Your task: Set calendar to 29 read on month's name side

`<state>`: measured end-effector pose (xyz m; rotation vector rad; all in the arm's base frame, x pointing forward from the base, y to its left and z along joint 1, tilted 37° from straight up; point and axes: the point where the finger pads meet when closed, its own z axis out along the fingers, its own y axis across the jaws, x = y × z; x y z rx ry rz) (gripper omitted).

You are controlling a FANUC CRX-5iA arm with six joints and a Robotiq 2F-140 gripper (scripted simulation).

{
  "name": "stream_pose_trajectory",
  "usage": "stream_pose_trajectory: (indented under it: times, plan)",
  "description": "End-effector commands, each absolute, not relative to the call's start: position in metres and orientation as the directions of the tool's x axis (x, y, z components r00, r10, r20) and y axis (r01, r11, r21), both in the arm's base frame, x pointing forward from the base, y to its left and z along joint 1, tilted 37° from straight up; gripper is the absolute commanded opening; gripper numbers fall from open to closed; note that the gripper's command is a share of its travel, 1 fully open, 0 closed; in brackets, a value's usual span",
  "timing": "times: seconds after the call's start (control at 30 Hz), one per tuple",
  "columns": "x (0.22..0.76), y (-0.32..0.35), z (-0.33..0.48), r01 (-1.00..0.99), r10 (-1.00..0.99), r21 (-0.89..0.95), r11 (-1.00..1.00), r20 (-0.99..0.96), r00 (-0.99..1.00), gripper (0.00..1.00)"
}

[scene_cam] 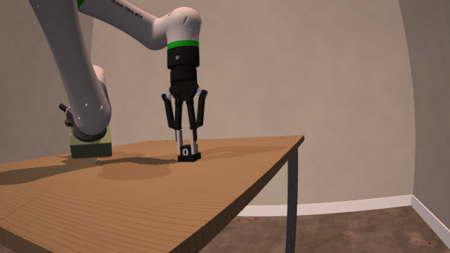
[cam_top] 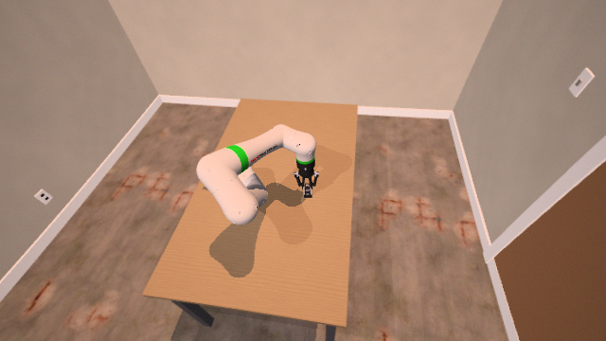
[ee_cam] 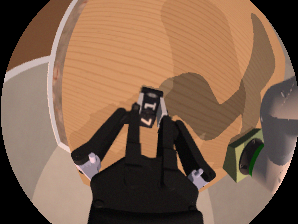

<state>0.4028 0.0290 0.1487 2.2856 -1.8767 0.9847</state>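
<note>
Nearest you on the wooden table (scene_cam: pixel 140 211) there's just shadow, then your gripper (scene_cam: pixel 186 144) pointing straight down with its fingers (scene_cam: pixel 179 138) clamped on a dark cube (scene_cam: pixel 185 152) that shows a white 0 toward the exterior camera — it sits in the black tray (scene_cam: pixel 190 158), which lies flat near the middle of the table. The wrist hangs vertically off a sharply bent elbow, and the white arm (cam_top: pixel 227 175) sweeps back in a big arc to its green base (scene_cam: pixel 91 149) at the table's far side — you can't make out a second cube.
</note>
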Motion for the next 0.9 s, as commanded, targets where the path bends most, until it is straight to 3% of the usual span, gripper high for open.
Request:
stream_pose_trajectory:
  times: [0.0, 0.87]
  plan:
    - [0.403, 0.029, 0.149, -0.891, -0.875, -0.362, -0.275, 0.478, 0.076, 0.17]
    - [0.361, 0.066, 0.223, -0.891, -0.875, -0.362, -0.275, 0.478, 0.076, 0.17]
